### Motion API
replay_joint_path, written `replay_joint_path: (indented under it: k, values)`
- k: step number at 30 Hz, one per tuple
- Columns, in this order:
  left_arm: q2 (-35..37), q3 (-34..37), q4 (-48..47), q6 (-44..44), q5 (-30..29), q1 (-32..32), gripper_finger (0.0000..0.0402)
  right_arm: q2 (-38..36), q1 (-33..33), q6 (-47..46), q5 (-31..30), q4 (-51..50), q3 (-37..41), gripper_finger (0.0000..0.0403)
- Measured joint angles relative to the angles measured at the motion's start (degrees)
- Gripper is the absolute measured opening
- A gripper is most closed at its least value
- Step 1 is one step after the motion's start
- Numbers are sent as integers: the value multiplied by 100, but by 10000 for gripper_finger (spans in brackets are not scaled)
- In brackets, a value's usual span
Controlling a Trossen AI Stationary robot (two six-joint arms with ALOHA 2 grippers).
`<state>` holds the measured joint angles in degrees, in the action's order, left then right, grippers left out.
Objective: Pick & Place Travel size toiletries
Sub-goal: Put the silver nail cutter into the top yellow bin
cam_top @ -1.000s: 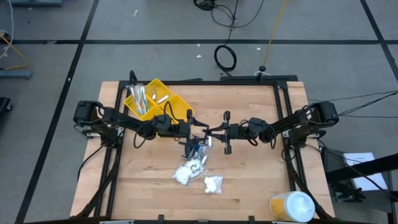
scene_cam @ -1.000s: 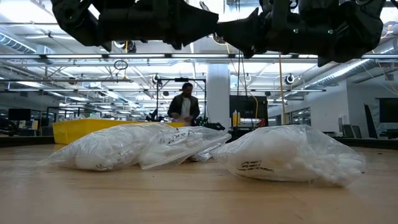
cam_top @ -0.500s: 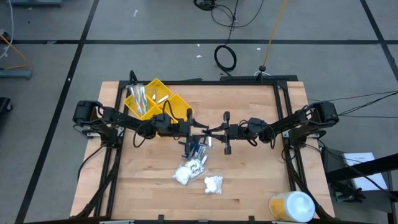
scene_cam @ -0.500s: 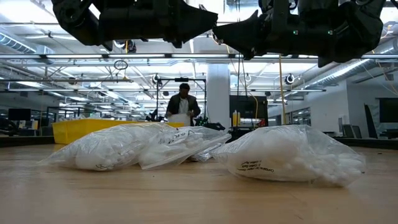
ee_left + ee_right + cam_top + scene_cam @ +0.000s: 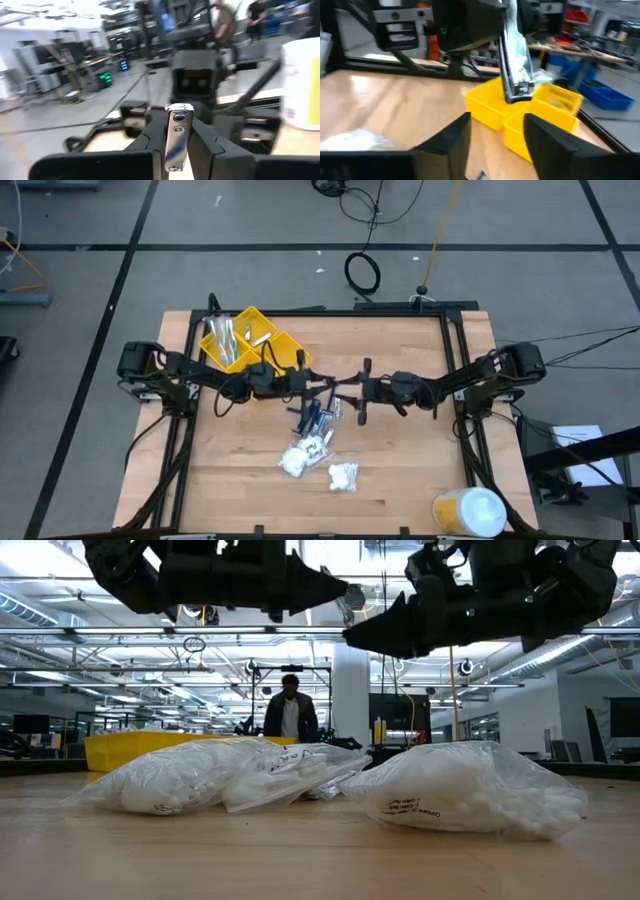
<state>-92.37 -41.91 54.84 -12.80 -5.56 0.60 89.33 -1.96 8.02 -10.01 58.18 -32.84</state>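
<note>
Wooden table point(image 5: 400, 450), with the yellow tray point(image 5: 245, 340) at its far left corner. Above its centre, the left gripper point(image 5: 177, 142) held a silvery nail clipper clamped between its fingers; the right gripper point(image 5: 492, 132) faced it, fingers apart. Bags of white lumps point(image 5: 315, 460) lay below.

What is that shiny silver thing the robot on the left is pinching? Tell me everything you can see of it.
It is a slim silvery nail clipper of glossy metal, with a ridged lever. The left gripper holds it shut between its two dark fingers, so the clipper sticks out past their tips, in the air above the wooden table. Seen from the right arm's camera, the clipper hangs in front of the yellow tray. The right gripper waits open just before it, not touching.
</note>
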Motion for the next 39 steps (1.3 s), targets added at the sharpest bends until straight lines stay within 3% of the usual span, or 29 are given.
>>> replay_joint_path:
  k: [6, 11, 18, 26, 30, 39]
  values:
    - [655, -2, -1365, 77, -975, -129, 30, -132, 2, 4, -211, -455, -3, 237]
    - [1513, 163, -2584, 534, -1091, -576, 30, -291, 13, -2, -210, -783, 0, 254]
    - [2545, 1406, -2299, 979, -1106, -1638, 30, -381, 45, -156, -199, -943, -3, 247]
    - [3020, 2900, -2032, 2860, -1815, -3108, 30, -379, 52, -145, -195, -803, -2, 243]
    - [2979, 3143, -2011, 3500, -1740, -3507, 30, -379, 61, -152, -195, -643, -2, 243]
    - [2976, 3158, -2016, 3619, -1852, -3598, 68, -379, 90, -289, -194, -619, -2, 242]
